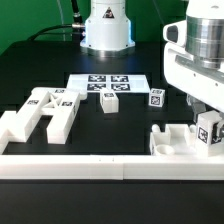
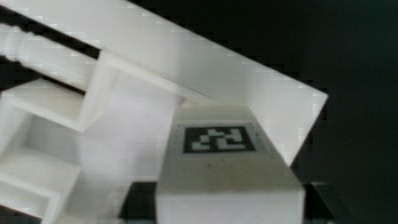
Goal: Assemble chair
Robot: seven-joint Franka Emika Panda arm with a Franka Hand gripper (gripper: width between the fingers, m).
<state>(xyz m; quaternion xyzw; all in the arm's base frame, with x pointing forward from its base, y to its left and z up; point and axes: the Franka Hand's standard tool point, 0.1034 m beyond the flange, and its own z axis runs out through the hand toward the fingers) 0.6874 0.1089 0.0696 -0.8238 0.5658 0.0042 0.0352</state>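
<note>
Several parts lie loose, H-frame [image 1: 38,115] at nine o'clock; gripper [image 1: 208,132] clamps tagged part [image 2: 221,139] beside seat [image 1: 172,143], three o'clock; assembly seemingly barely begun.

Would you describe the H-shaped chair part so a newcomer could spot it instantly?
Find the long white border wall across the bottom of the exterior view. Just above it, on that view's left, lies the H-shaped frame. It is far bigger than the small tagged blocks near it.

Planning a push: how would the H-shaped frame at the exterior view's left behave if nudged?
The H-shaped frame looks chunky and solid, so probably stiff. Lying flat on the table, it would likely slide rather than tip or roll.
</note>
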